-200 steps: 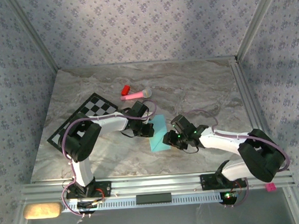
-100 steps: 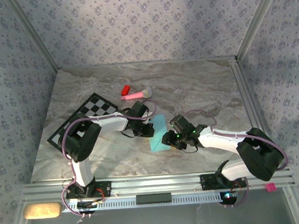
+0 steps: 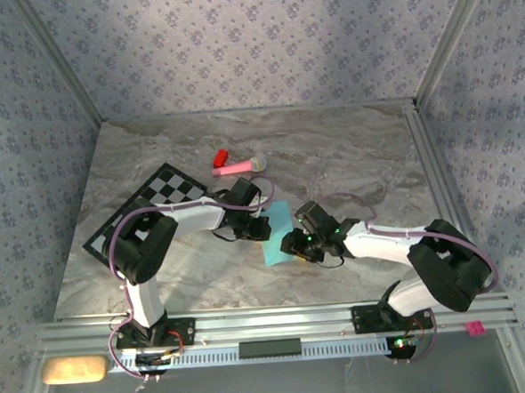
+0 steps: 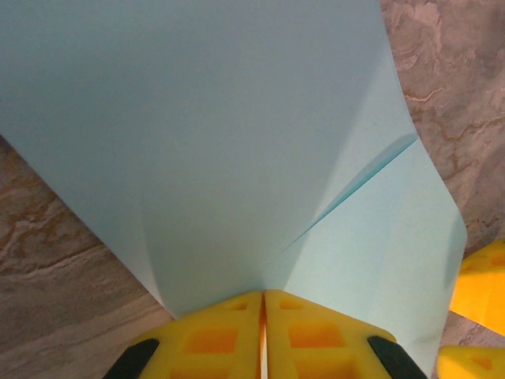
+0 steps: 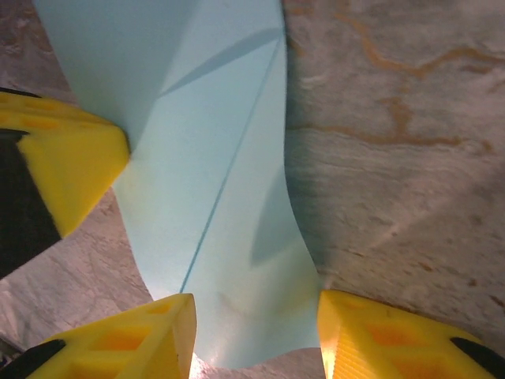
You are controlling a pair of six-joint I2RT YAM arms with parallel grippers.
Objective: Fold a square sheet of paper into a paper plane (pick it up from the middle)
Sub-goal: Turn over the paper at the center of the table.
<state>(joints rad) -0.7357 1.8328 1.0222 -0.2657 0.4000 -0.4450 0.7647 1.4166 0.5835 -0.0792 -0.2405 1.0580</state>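
Blue paper [image 3: 278,234] sits mid-table with just a couple of folds in, so it's nowhere near a dart. Left gripper [image 4: 264,316] is pinched tight on its left edge. Right gripper [image 5: 256,316] straddles the near right side, half open.

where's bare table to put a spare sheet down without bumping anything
Bare marble table runs from the pink stick toy to the right rail. A narrower strip lies along the front rail between the arm bases. Crowded: the middle, where the left claw and right claw meet on the blue paper; checkered mat covers the left.
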